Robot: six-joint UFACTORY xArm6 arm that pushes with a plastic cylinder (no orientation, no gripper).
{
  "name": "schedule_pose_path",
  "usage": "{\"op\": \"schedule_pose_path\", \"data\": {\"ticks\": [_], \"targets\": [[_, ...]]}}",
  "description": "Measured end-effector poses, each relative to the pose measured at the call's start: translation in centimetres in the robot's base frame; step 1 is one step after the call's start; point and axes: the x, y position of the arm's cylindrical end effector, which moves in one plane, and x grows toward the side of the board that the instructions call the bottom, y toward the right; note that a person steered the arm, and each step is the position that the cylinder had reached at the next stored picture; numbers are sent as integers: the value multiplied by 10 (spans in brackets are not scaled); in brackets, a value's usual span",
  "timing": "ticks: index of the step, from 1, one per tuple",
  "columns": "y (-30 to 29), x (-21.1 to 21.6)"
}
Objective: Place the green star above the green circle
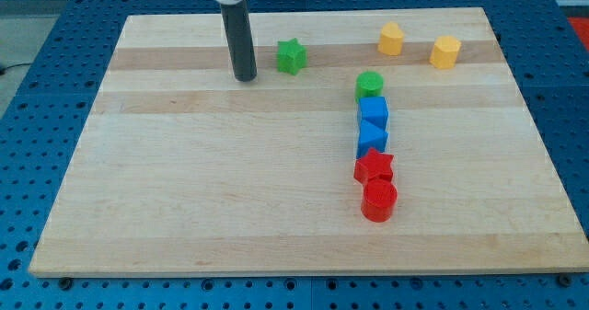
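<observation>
The green star (291, 56) lies near the board's top, left of centre. The green circle (369, 84) lies to its right and a little lower, at the head of a column of blocks. My tip (245, 76) rests on the board just left of the green star, a short gap apart from it and slightly lower in the view. The dark rod rises from it to the view's top.
Below the green circle run a blue cube (373, 111), a second blue block (372, 137), a red star (375, 166) and a red cylinder (379, 200). Two yellow blocks (391, 39) (444, 51) sit at the top right. The wooden board (184, 209) lies on a blue pegboard table.
</observation>
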Motion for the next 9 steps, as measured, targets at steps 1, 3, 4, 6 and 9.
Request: {"op": "schedule_pose_path", "data": {"ticks": [1,3,4,6,9], "targets": [[11,-34],[83,-17],[72,-14],[83,-10],[67,5]]}}
